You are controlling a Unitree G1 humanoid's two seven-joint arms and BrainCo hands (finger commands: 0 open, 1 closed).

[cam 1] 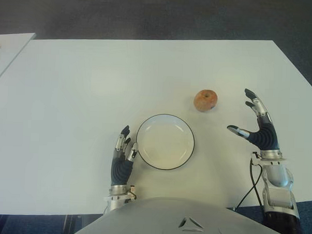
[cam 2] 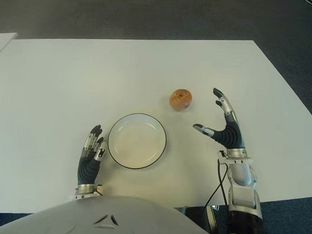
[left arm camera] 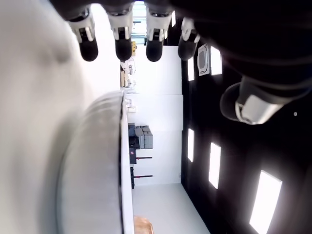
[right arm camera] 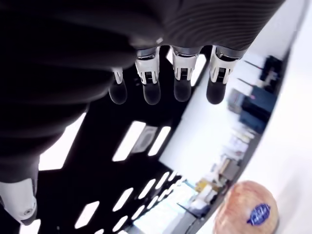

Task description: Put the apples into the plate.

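Apple (cam 1: 205, 100): on table (cam 1: 69, 92), far-right of empty plate (cam 1: 165, 142). Right hand (cam 1: 255, 125): spread, empty, near apple's right, poised to grasp. Left hand (cam 1: 123, 157): relaxed, empty, beside plate's left rim.

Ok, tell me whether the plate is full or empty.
Empty: the plate shows only bare white inside, and the apple sits on the table beyond it.

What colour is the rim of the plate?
The plate is white with a thin dark rim line, clearest in the left eye view.
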